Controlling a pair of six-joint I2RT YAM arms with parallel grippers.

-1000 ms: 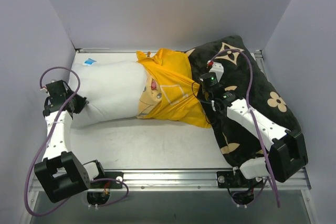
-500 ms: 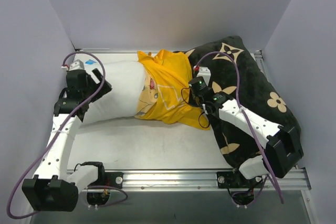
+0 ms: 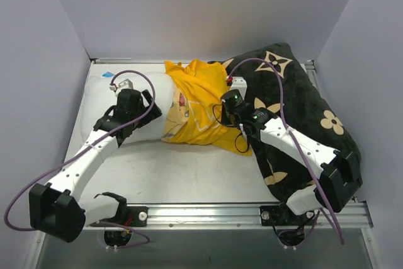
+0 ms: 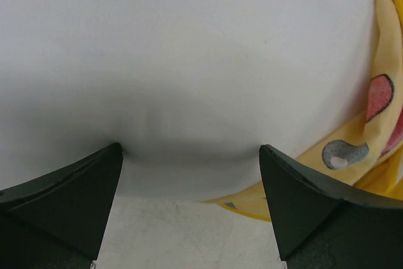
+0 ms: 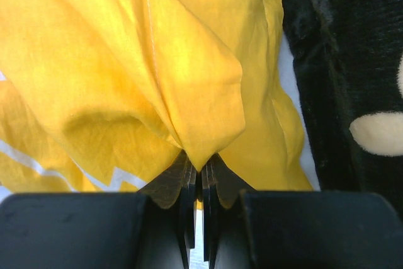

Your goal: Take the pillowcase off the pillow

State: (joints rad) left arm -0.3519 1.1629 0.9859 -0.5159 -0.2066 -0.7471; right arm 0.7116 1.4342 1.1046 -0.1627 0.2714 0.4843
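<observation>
The white pillow (image 3: 101,92) lies across the back left of the table, its right half inside the bunched yellow pillowcase (image 3: 198,102). My left gripper (image 3: 146,100) rests against the pillow's front side beside the pillowcase's edge. In the left wrist view this gripper (image 4: 189,155) is open wide, and the white pillow (image 4: 189,61) bulges between its fingers, with the pillowcase (image 4: 378,155) at the right. My right gripper (image 3: 227,100) is at the pillowcase's right end. In the right wrist view it (image 5: 201,171) is shut on a pinched fold of the yellow pillowcase (image 5: 126,61).
A black blanket with tan flower marks (image 3: 302,111) fills the right side under my right arm and also shows as the black blanket (image 5: 352,61) in the right wrist view. A small blue tag (image 3: 108,74) marks the white pillow's back left corner. Walls close in on three sides.
My left arm swung in from the left edge to the pillow's middle, and its gripper opened. My right gripper shifted a little to the left, still pinching the pillowcase.
</observation>
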